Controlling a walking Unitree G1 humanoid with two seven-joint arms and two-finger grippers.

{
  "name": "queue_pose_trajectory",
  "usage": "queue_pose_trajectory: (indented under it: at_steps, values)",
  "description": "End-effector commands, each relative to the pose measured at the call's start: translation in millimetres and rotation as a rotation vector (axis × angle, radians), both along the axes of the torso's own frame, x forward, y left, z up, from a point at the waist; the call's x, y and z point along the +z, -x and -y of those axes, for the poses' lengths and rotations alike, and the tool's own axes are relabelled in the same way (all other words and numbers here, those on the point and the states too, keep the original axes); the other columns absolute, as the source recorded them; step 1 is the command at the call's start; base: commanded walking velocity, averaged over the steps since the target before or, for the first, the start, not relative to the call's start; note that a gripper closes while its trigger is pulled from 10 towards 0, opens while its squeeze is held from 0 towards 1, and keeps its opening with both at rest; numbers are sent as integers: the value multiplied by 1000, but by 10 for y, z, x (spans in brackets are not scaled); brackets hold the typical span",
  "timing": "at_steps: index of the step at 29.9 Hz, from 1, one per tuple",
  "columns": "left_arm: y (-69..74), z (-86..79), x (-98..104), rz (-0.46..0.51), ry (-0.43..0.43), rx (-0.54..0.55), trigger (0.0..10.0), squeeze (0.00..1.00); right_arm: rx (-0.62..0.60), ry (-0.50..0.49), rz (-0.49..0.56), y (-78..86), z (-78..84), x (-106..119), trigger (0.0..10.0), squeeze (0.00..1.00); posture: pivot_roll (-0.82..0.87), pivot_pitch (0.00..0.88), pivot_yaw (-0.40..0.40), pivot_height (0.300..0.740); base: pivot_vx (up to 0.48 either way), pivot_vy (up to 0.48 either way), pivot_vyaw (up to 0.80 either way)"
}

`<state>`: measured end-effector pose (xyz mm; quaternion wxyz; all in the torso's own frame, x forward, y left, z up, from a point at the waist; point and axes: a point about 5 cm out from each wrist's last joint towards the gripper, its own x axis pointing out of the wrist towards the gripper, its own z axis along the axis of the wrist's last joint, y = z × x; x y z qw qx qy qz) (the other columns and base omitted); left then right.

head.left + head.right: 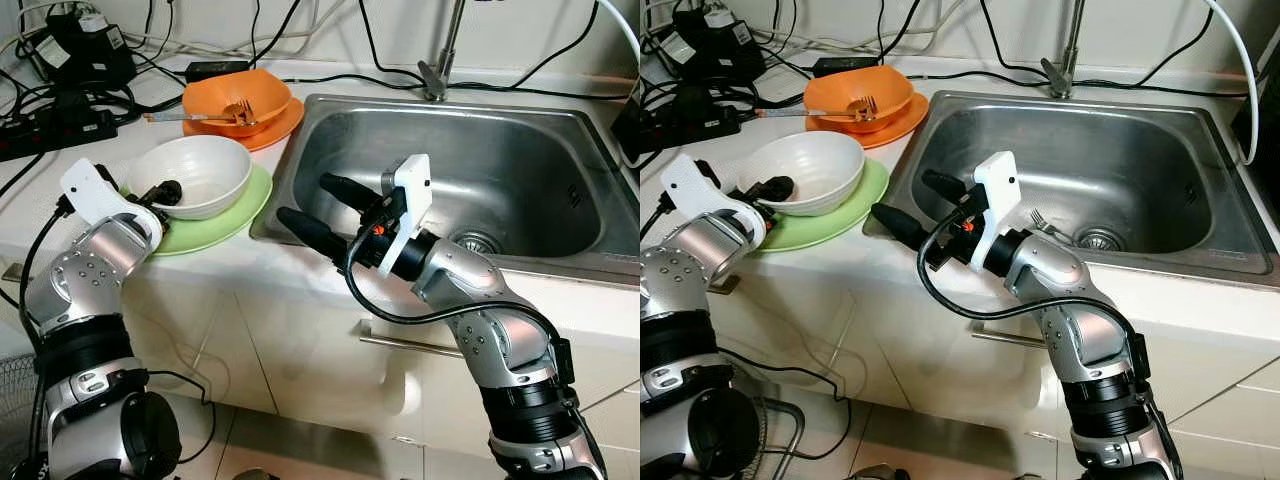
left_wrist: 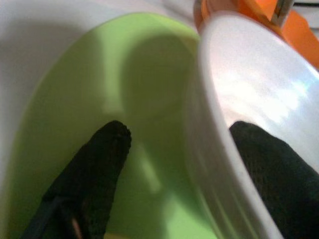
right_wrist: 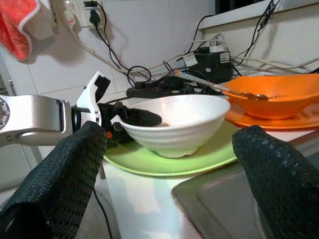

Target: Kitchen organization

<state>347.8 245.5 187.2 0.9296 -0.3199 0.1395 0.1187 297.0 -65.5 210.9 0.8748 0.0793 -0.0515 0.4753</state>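
A white bowl (image 1: 210, 165) stands on a light green plate (image 1: 220, 222) on the counter, left of the steel sink (image 1: 520, 150). My left gripper (image 1: 163, 192) is open and straddles the bowl's near rim. One finger (image 2: 269, 169) is inside the bowl and the other finger (image 2: 94, 169) is outside, over the plate. My right gripper (image 1: 301, 197) is open and empty. It hovers over the sink's front left corner and points toward the white bowl (image 3: 174, 122). A fork (image 1: 1045, 222) lies in the sink near the drain.
An orange bowl (image 1: 240, 92) with a fork (image 1: 236, 112) in it sits on an orange plate behind the white bowl. A power strip (image 1: 45, 135) and many cables crowd the back left of the counter. The faucet (image 1: 440, 70) stands behind the sink.
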Motion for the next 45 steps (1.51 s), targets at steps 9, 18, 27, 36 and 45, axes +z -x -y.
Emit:
queue_pose_trajectory:
  at_steps: [9,18,27,36,45]
  values:
    - [-28,13,-7,-17,21,-5,0,0,-1,5,3,3,-13,0,10000,0,-18,35,98,740,0,0,0]
    - [-19,8,-16,-1,21,10,0,0,-2,6,-9,-2,-18,-21,10000,0,-15,35,82,740,0,0,0]
    - [-40,-29,145,65,-129,8,10000,1000,-7,6,0,-42,-14,1,10000,0,-15,29,84,740,0,0,0]
    - [-81,3,275,112,-176,-18,10000,1000,-13,1,-3,-37,-27,-24,10000,0,-15,28,90,740,0,0,0]
    - [-72,138,121,26,-23,-102,10000,0,-15,-2,0,-52,-31,-17,10000,0,-13,29,93,740,0,0,0]
